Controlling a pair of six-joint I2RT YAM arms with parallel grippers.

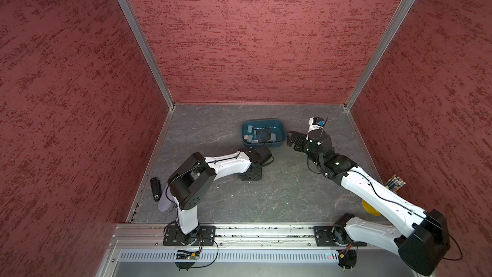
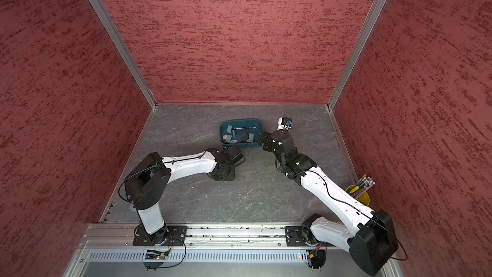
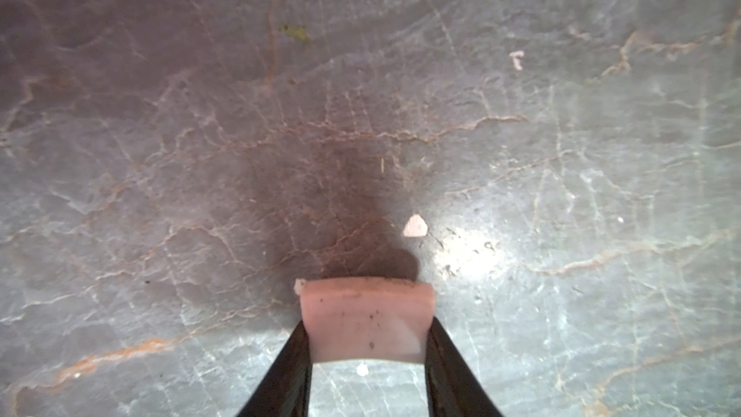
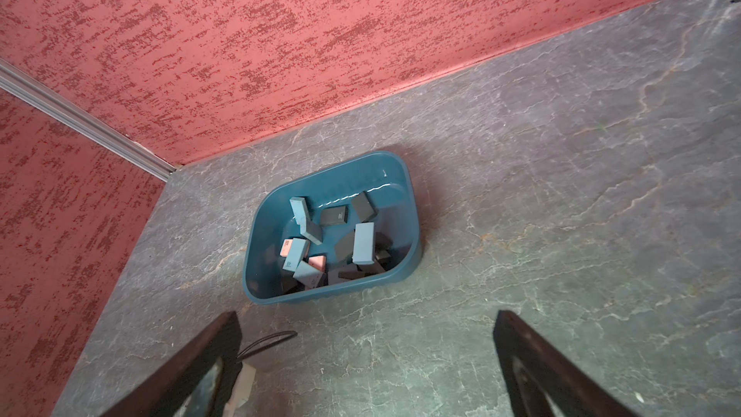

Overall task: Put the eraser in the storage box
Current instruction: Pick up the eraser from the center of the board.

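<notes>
We can read no lettering here: faint marks on a dark eraser (image 4: 335, 215) in the storage box (image 4: 328, 294) are too small.

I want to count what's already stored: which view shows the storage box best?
Right wrist view: the storage box sits whole and close, its erasers individually visible. In both top views it is small and distant; the left wrist view misses it.
</notes>
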